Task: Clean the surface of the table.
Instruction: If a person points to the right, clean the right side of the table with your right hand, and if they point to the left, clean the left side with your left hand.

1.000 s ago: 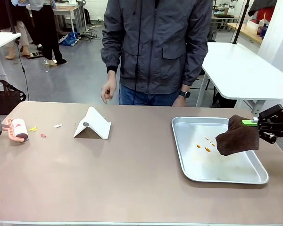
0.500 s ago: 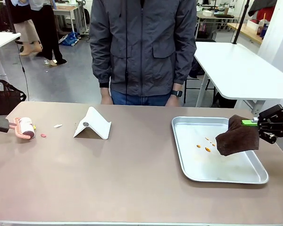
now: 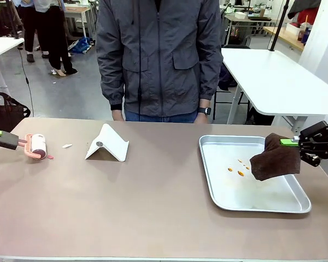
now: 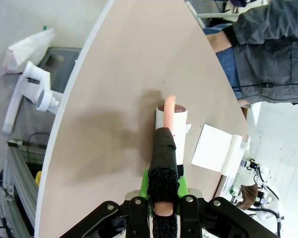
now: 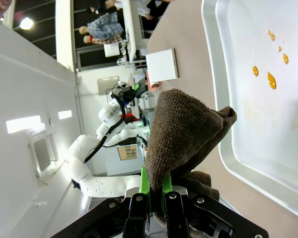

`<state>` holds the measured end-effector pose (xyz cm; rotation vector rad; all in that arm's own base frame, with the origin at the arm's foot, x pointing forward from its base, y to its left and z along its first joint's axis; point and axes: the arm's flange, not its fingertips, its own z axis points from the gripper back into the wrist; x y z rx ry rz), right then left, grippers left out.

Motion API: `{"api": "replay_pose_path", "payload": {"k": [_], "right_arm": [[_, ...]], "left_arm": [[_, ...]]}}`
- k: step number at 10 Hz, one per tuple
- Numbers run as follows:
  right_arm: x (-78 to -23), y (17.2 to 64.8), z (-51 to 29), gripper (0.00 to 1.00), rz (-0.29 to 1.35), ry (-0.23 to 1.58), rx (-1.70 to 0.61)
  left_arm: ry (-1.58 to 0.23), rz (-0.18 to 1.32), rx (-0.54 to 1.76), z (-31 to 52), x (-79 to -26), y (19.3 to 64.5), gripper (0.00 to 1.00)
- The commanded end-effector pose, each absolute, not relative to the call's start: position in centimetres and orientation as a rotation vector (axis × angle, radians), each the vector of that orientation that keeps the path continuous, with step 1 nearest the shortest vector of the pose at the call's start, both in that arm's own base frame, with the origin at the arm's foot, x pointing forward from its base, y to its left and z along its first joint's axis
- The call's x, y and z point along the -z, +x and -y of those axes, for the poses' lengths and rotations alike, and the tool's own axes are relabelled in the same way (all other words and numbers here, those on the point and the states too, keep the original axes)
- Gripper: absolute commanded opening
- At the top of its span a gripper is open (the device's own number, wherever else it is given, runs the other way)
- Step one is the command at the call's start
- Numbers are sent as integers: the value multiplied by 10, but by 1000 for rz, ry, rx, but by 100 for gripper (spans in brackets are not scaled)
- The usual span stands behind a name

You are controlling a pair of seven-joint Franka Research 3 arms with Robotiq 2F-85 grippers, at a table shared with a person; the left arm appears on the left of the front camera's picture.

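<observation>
Fingers of the left gripper are clamped narrow on the black handle of the lint roller, green pads pressing it from both sides. The right gripper is shut just as tight on a brown cloth, which hangs over the steel tray at three o'clock on the table.

Over the last second the roller has travelled from the nine o'clock edge inward, toward three o'clock. The yellow crumb that lay ahead of it is gone from sight — rolled over, and we judge picked up. The pink crumb now lies right at the roller's leading edge; we cannot tell whether they touch. The white scrap lies a little farther along, untouched. The right arm has not moved, and the person at twelve o'clock has shifted closer, hands now down behind the far edge. So we read the tabletop sweep as under way, with little done.

Counting outward: two grippers, both occupied; one roller; one cloth; one tray holding about five orange drops; one white folded stand near eleven o'clock; two loose scraps left on the tan top; one person at this table.
</observation>
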<state>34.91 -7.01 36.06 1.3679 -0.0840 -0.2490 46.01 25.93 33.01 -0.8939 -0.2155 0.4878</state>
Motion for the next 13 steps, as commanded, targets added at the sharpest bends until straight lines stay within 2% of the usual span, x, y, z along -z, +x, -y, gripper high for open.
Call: {"api": "replay_pose_path", "payload": {"k": [1, 6, 13], "right_arm": [[-364, 348, 69, 0, 72, 1368, 249], [-364, 348, 69, 0, 72, 1368, 249], [-364, 348, 69, 0, 72, 1368, 249]], "left_arm": [[-884, 200, -513, -253, -314, 477, 22], [-900, 191, -478, -221, -310, 493, 22], [-834, 237, -339, -153, -301, 502, 22]]}}
